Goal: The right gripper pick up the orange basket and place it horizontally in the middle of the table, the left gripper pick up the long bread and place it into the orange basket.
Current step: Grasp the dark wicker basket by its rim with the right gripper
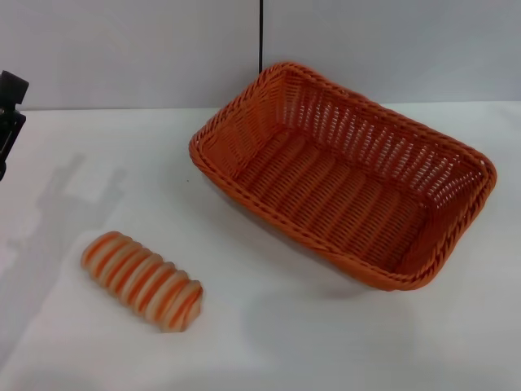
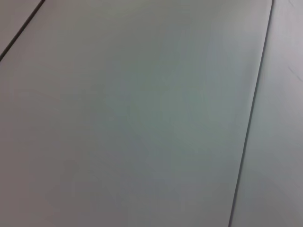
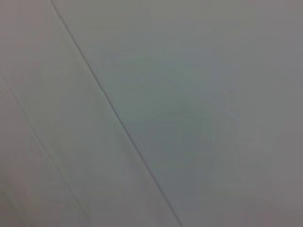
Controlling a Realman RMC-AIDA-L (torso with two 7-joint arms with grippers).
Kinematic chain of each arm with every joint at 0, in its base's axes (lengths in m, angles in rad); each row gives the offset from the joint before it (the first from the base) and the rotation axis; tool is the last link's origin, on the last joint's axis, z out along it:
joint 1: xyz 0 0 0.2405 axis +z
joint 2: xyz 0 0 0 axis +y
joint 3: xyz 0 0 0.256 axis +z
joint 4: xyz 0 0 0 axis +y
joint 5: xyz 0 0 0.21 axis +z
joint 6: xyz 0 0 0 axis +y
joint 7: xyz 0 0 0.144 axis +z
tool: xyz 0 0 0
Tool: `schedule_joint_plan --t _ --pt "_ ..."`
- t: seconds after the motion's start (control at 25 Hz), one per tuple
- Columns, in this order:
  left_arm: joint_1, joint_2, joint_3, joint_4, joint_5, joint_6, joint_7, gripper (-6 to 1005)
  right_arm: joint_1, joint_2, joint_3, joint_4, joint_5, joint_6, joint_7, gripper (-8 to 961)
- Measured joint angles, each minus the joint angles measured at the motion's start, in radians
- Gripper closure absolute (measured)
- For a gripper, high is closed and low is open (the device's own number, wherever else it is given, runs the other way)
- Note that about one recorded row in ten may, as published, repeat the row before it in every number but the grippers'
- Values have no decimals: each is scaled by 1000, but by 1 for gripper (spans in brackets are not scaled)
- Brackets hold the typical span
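Observation:
The orange basket point(image 1: 346, 173) lies on the white table point(image 1: 269, 326), right of centre and turned at an angle, with nothing inside it. The long bread point(image 1: 143, 279), cream with orange stripes, rests on the table at the front left, apart from the basket. A black part of the left gripper point(image 1: 10, 114) shows at the far left edge of the head view, raised well behind the bread; its fingers are cut off by the frame edge. The right gripper is out of view. Both wrist views hold only plain grey panels with thin dark seams.
A grey wall point(image 1: 130, 49) with a dark vertical seam stands behind the table. The left arm's shadow falls on the tabletop left of the bread.

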Motion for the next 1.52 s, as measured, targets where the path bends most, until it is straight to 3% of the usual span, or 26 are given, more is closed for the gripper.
schedule_joint_plan --t 0.04,0.08,0.24,0.44,0.64,0.8,1.04,1.52 --pt "3 -1 1 0 0 1 0 200 63 -16 -3 5 -129 -3 72 416" --pt "3 -1 1 0 0 1 0 200 63 -16 -3 5 -129 -3 72 416" --pt "9 -1 12 0 0 3 0 200 200 -37 -37 5 -391 2 170 416" --pt "18 -1 9 0 -2 5 0 200 300 -45 -132 -5 -578 1 201 417" --pt "23 0 6 0 -7 5 0 200 354 -39 -220 -69 -671 -53 211 417" --pt "28 0 4 0 -8 4 0 200 361 -38 -256 -98 -689 -87 210 417" --pt "30 -1 2 -2 -9 5 -5 200 350 -9 -304 -137 -706 -155 196 417" --pt "34 -1 2 0 -9 4 -10 200 335 19 -333 -236 -708 -197 148 417"
